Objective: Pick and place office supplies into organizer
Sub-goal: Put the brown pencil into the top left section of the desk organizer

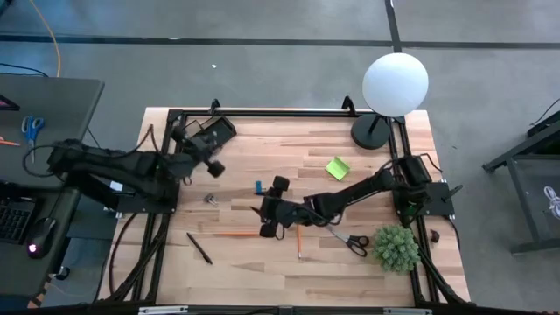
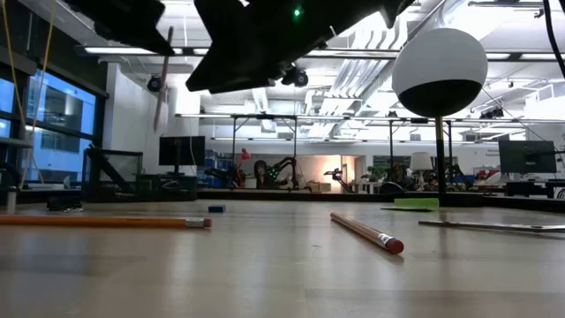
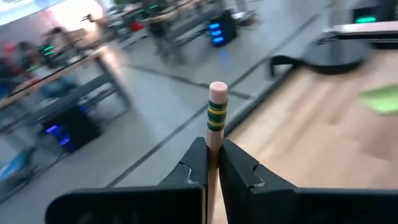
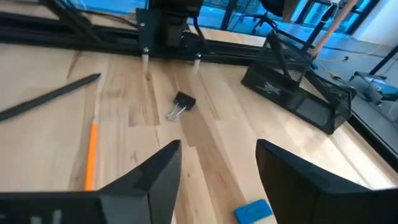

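Left gripper (image 3: 211,171) pinches a wooden pencil (image 3: 214,124) upright; right gripper (image 4: 217,165) hovers wide

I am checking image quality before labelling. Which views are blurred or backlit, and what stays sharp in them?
Left wrist view: the room is motion-blurred, while the wooden pencil between the left gripper fingers is sharp. Low view: ceiling lights leave the arms above as dark silhouettes; the near pencil is clear. Right wrist view: the binder clip is sharp, the right gripper open.

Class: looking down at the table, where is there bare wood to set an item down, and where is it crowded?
Bare: the strip between the organizer and the lamp base, and the near edge below the pen. Crowded: the middle, around the right gripper, orange pencil, eraser and scissors.
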### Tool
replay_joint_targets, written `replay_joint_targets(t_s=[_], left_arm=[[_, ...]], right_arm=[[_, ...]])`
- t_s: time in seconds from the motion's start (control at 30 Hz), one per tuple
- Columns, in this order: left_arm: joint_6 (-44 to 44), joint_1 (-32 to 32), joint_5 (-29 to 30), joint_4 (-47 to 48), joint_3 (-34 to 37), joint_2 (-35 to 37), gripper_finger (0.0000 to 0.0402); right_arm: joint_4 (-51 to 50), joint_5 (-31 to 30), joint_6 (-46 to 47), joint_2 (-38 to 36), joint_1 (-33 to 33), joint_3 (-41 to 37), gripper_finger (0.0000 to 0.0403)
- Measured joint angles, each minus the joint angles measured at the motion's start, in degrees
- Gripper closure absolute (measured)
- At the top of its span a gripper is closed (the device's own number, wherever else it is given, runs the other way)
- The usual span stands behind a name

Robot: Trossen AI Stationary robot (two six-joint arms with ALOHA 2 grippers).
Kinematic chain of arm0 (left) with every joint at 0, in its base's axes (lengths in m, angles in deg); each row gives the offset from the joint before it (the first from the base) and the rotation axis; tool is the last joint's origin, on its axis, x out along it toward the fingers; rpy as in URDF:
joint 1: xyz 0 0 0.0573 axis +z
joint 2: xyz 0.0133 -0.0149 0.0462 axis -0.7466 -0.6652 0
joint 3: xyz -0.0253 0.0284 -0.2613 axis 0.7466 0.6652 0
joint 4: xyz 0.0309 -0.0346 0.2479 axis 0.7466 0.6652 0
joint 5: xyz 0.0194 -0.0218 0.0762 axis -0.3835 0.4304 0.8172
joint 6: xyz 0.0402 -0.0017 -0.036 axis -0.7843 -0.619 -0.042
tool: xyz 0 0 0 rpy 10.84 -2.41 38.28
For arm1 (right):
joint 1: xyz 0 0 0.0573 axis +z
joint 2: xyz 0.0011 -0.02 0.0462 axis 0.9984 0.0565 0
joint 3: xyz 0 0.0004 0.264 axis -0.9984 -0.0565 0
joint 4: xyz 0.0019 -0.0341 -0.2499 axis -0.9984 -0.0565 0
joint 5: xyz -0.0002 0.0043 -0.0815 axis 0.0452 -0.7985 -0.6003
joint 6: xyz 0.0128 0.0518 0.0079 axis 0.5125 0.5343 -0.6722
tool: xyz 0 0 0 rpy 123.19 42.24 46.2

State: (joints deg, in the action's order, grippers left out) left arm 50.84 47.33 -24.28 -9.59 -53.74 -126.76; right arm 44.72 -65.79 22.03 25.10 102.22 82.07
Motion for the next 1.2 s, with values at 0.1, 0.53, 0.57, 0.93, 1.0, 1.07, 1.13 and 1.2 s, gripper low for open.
replay_joint_targets(t_s=[0.1,0.53,0.57,0.93,1.0,1.07,1.13,1.2], left_arm=[[1.79,6.68,-0.43,2.6,0.0,1.78,0.04],[-0.29,27.81,-13.02,4.85,0.0,3.67,0.04],[-0.64,28.61,-13.5,4.85,0.0,3.69,0.04],[-3.11,36.7,-15.59,4.51,0.76,3.58,0.0398],[-3.14,38.47,-16.16,4.13,2.17,3.54,0.0397],[-3.3,40.41,-16.7,2.07,4.2,3.54,0.0397],[-3.33,42.48,-19.24,-0.48,6.43,3.54,0.0397],[-3.33,44.19,-22.76,-2.87,8.23,3.51,0.0396]], right_arm=[[-1.77,-1.91,-1.12,0.0,1.52,0.0,0.0218],[-9.99,-7.64,-1.18,0.0,3.31,-0.02,0.0263],[-10.46,-7.65,-1.18,0.0,3.31,-0.02,0.0264],[-11.92,-7.62,3.02,0.0,2.94,-0.02,0.0265],[-11.9,-7.64,3.53,0.0,3.14,-0.02,0.0265],[-11.92,-7.59,4.05,0.0,3.48,-0.02,0.0265],[-11.9,-7.35,4.48,0.0,3.77,-0.02,0.0265],[-11.9,-7.24,4.52,0.0,3.96,-0.02,0.0265]])
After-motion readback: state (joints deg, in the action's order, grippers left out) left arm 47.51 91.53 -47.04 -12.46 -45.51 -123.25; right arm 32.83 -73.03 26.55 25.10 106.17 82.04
